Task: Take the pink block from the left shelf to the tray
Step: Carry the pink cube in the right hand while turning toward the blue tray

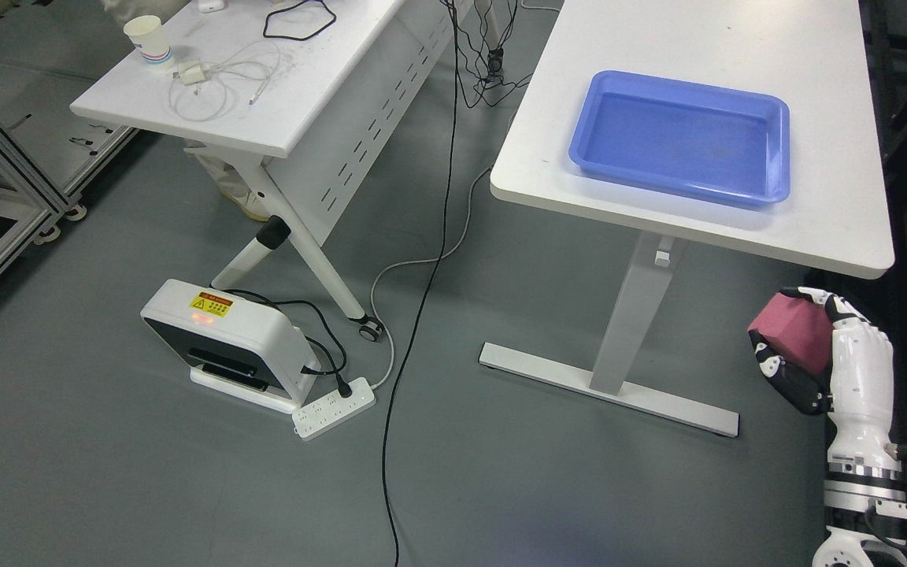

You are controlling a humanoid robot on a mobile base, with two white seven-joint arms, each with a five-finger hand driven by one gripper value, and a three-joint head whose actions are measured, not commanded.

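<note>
One blue tray (778, 153), glossy plastic, rectangular with rounded corners and a raised rim, sits on a smooth white table (548, 134) with a rounded corner and a single metal pedestal leg on a flat foot bar. The tray holds nothing.

Below and to the right of the tray, lower than the table edge, the right hand (820, 354) rises from a white-and-silver jointed forearm. Its hard white shell has black joints, and its fingers are curled around one pink block (792, 335), a matte, flat-faced cube held between thumb and fingers over the grey floor (107, 472).

Left of the tray stands a second white table (280, 102) with a perforated front panel and slanted legs on casters. On it are one paper cup (145, 38), one looped white cable (209, 87) and one black cable loop (300, 20).

Far below and left of the tray, on the floor, sits one rounded white boxy device (225, 335) with a yellow warning label, touching one white power strip (334, 408). Thin black cords (438, 260) trail across the floor.
</note>
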